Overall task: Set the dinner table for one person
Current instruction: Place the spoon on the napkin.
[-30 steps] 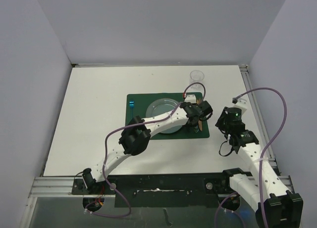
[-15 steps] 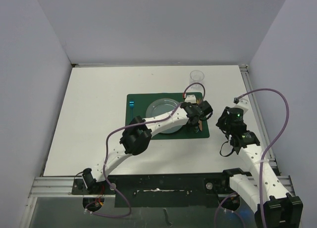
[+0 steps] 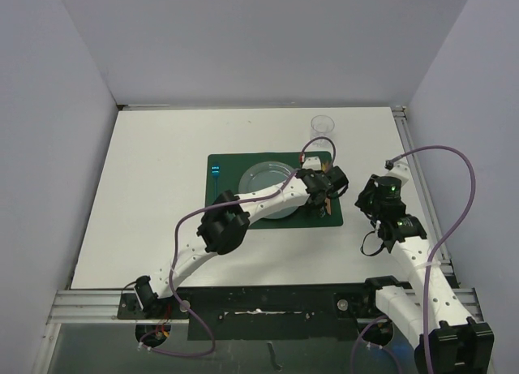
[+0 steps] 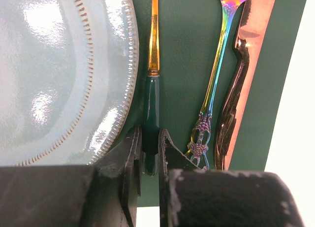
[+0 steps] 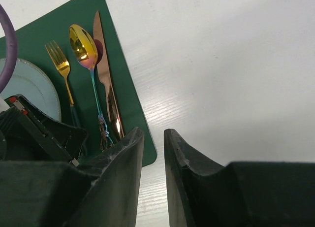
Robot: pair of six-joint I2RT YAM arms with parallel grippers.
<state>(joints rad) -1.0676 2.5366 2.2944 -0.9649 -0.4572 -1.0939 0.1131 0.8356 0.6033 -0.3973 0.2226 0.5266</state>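
The white dinner table [image 3: 146, 187] carries a dark green placemat [image 3: 223, 204] with a pale plate [image 3: 263, 179] on it. Right of the plate [image 4: 59, 74] lie a fork [image 4: 154, 49] with gold tines and a dark green handle, an iridescent spoon [image 4: 216, 74] and a copper knife [image 4: 246, 64]. My left gripper [image 4: 150, 143] is low over the placemat's near right part [image 3: 320, 197]. Its jaws are closed narrowly on the end of the fork handle, which lies on the mat. My right gripper [image 5: 153, 133] hovers empty over bare table just right of the mat [image 3: 369, 199], jaws a little apart.
A clear cup [image 3: 323, 124] stands beyond the placemat's far right corner. A small blue item [image 3: 216, 170] sits on the mat's far left corner. Metal rails [image 3: 418, 179] edge the table on the right. Grey walls close in on three sides.
The right gripper has drifted slightly right and back from the placemat. The left gripper stays at the fork handle with almost no movement.
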